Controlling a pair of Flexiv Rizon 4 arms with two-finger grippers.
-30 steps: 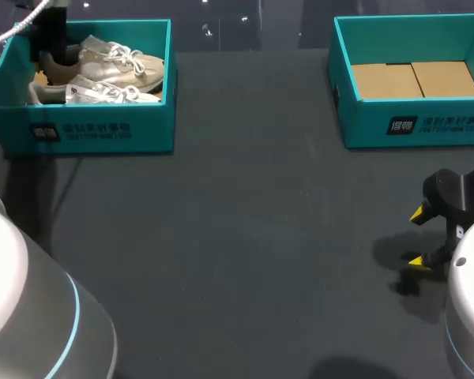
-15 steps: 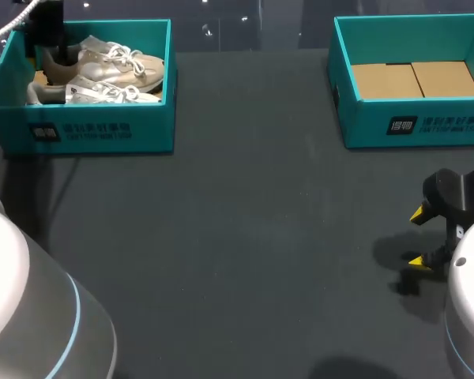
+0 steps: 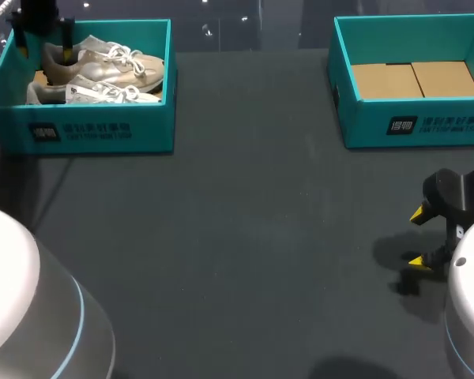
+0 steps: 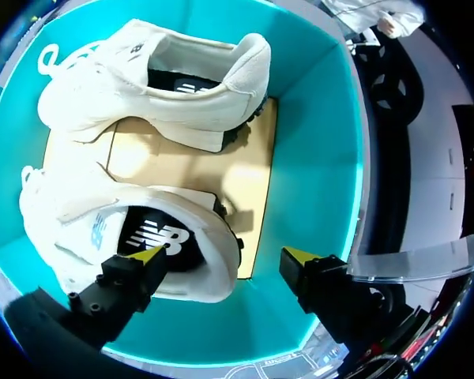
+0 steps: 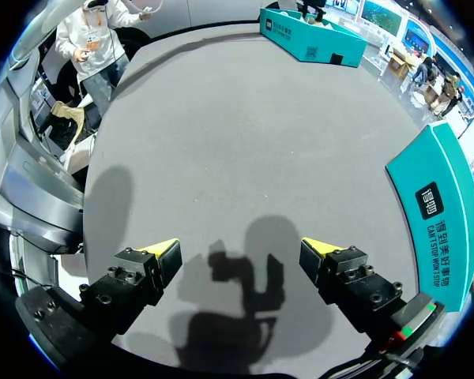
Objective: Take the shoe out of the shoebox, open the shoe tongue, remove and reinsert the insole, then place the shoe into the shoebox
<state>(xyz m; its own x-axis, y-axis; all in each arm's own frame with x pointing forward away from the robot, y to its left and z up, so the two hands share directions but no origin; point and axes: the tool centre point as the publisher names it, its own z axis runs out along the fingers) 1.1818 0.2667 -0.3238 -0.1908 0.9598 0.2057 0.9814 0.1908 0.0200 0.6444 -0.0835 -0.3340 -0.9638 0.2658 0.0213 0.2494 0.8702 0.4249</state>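
Observation:
Two pale beige shoes lie side by side in the teal shoebox (image 3: 87, 130) at the far left, the rear shoe (image 3: 114, 67) behind the front shoe (image 3: 103, 93). My left gripper (image 3: 41, 43) hangs open over the box's left end, above the heels. In the left wrist view it (image 4: 225, 257) is open, one fingertip (image 4: 148, 255) over the heel opening of the nearer shoe (image 4: 79, 213), the other beside the box wall (image 4: 316, 158); the second shoe (image 4: 166, 95) lies ahead. My right gripper (image 3: 421, 237) is open over bare table at the right, nothing between its fingers (image 5: 241, 246).
A second teal shoebox (image 3: 426, 122) with a brown cardboard floor stands at the far right, with no shoe in it; its side (image 5: 438, 213) shows beside my right gripper. The dark tabletop (image 3: 245, 237) lies between the two boxes.
My left gripper has opened wide and risen from the shoes' heels at the box's left end. Both shoes remain in the box. The right arm has not moved.

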